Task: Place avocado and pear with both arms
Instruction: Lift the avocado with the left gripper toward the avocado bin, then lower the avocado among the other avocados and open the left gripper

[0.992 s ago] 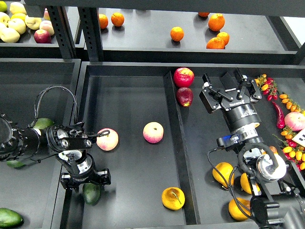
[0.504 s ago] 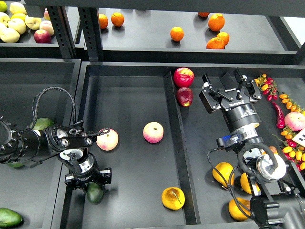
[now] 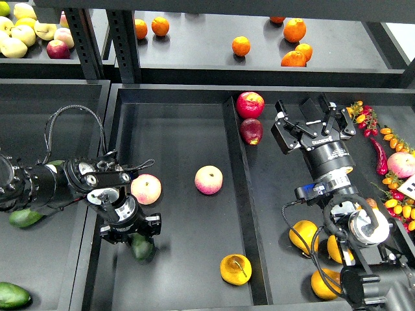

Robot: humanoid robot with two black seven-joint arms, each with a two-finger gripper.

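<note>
On the dark shelf tray (image 3: 181, 136), our left gripper (image 3: 137, 234) pinches the avocado (image 3: 142, 247) left of the pear (image 3: 235, 269), while our right gripper (image 3: 310, 110), lettering unreadable, has fingers spread.

1. The left gripper (image 3: 132, 228) points downward, its fingers closed around the avocado (image 3: 141, 247) over the middle tray (image 3: 175, 129).
2. The pear (image 3: 235, 269) lies near that tray's front.
3. The right gripper (image 3: 310, 120) hovers spread apart, holding nothing.
</note>
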